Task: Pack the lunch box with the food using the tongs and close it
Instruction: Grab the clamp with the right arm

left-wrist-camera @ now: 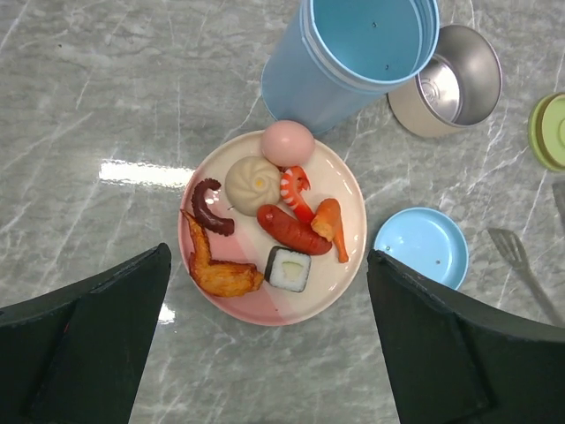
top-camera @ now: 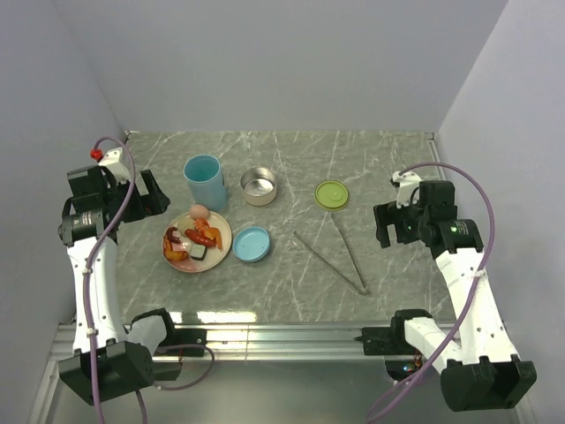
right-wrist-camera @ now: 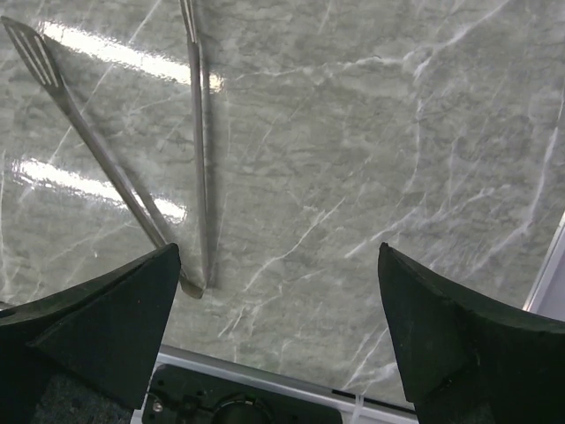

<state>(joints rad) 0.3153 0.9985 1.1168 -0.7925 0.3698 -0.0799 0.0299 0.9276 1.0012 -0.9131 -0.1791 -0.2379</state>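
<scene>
Tongs (top-camera: 329,261), nine o'clock of right hand (top-camera: 386,225): judged light, stiff, slick; pinch both arms mid-length. Right hand, left hand (top-camera: 152,196) wide, empty.

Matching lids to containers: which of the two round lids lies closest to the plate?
The light-blue lid, just right of the plate; the green lid lies farther right.

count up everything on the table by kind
food pieces: 8
plate: 1
open containers, blue cup and steel bowl: 2
loose lids, blue lid and green lid: 2
tongs: 1
total: 14
</scene>
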